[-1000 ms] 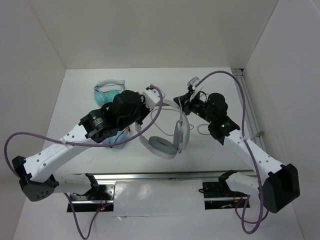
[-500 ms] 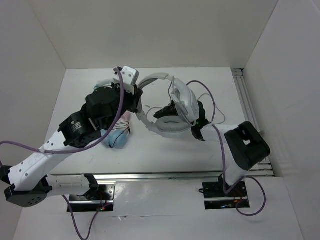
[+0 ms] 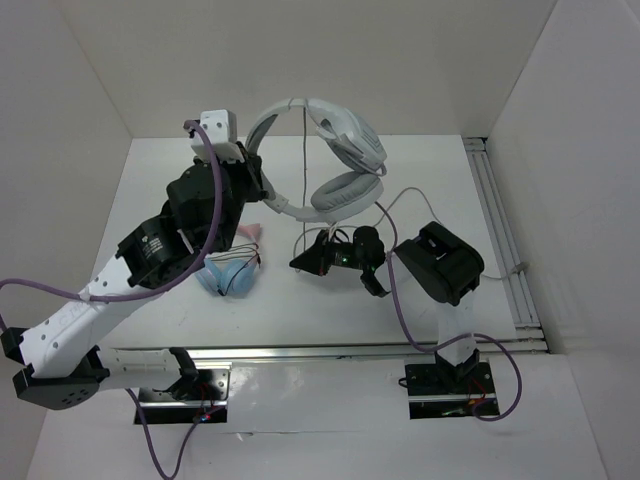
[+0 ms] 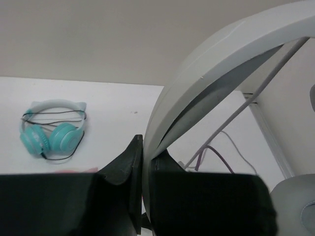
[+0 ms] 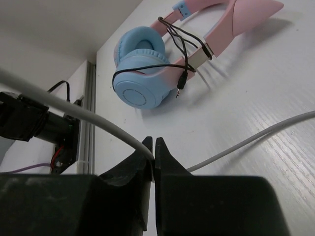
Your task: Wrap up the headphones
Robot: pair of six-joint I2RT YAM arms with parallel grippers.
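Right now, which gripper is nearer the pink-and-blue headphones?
Right. The right gripper pinches the cable low beside the pink-and-blue headphones; the left gripper is raised, clamped on the grey headband.

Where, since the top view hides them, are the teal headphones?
In the left wrist view the teal headphones lie on the table at left, near the back wall, left of the grey-white headband.
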